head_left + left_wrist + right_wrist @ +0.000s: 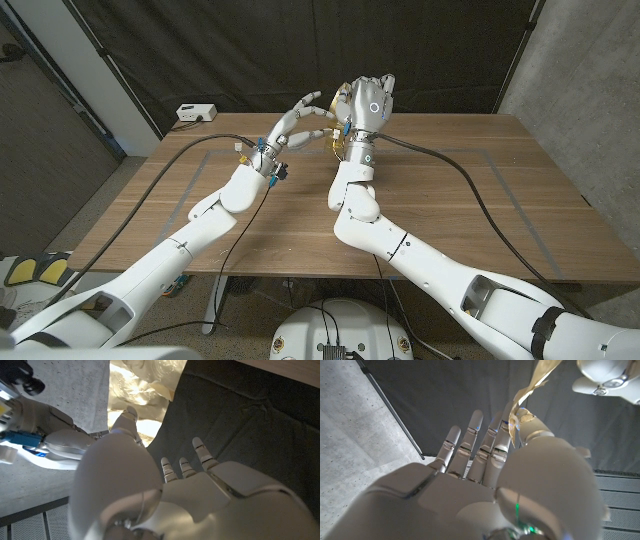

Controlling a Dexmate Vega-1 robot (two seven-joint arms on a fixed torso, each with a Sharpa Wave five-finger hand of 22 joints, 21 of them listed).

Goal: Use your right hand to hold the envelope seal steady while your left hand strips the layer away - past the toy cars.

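Wood table, black curtain behind, R hand pinched envelope mid-air, L hand fingers spread, touching it.

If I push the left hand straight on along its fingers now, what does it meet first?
Most likely the right hand and the gold envelope it holds; the left hand points at them, fingertips close, though depth is unclear.

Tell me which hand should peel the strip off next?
Probably the left hand: its fingers are spread right beside the envelope, while the right hand is busy gripping it above the table.
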